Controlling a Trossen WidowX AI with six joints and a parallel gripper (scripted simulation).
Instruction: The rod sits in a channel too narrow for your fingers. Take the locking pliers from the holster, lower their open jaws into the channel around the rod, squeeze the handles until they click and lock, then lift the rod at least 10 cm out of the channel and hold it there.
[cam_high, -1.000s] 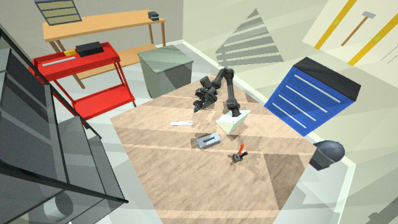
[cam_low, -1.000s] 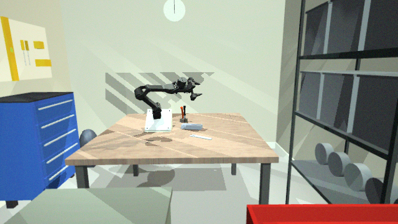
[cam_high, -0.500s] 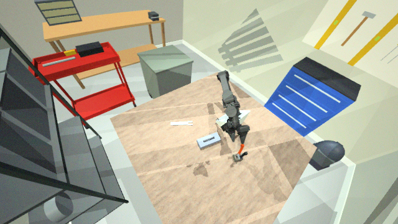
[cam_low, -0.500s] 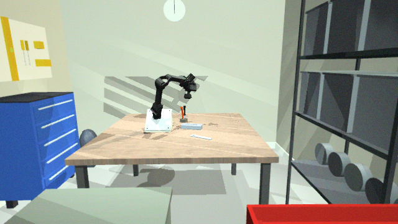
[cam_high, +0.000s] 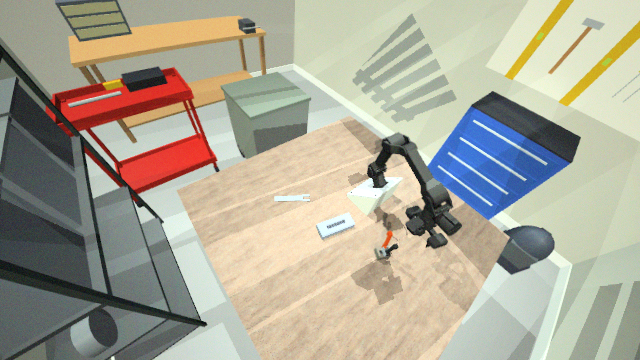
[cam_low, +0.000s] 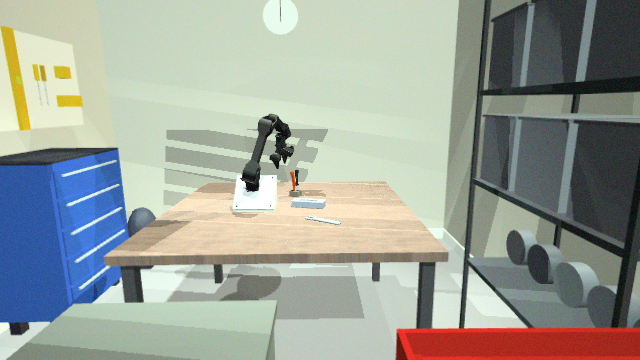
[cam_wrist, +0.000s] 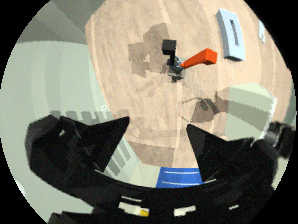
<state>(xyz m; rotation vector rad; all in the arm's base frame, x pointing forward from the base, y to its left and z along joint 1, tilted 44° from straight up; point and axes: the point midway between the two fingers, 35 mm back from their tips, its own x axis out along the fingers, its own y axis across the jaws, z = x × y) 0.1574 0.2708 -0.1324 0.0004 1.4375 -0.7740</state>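
Claw (cam_high: 431, 231) (cam_low: 281, 159) (cam_wrist: 158, 123): spread wide, nothing held
Pliers (cam_high: 388, 241) (cam_low: 296, 183) (cam_wrist: 199, 58): upright in holster (cam_high: 381, 253) (cam_low: 295, 193), upper centre of wrist view

A workshop, shown by its blue drawer cabinet (cam_high: 505, 155) (cam_low: 90, 215) (cam_wrist: 179, 177), wall-hung hammer (cam_high: 570, 47) and red tool cart (cam_high: 202, 156).

We see the locking pliers (cam_high: 388, 241) (cam_low: 294, 181) (cam_wrist: 199, 59) upright in a small grey holster (cam_high: 381, 252) (cam_low: 295, 193) (cam_wrist: 175, 76), one handle orange, the other black, splayed apart. Near them on the tabletop (cam_high: 280, 280) (cam_low: 280, 242) (cam_wrist: 120, 42) we see the pale blue-grey channel block (cam_high: 327, 231) (cam_low: 308, 204) (cam_wrist: 226, 37) lying flat, a dark slot along its top; we cannot make out the rod.
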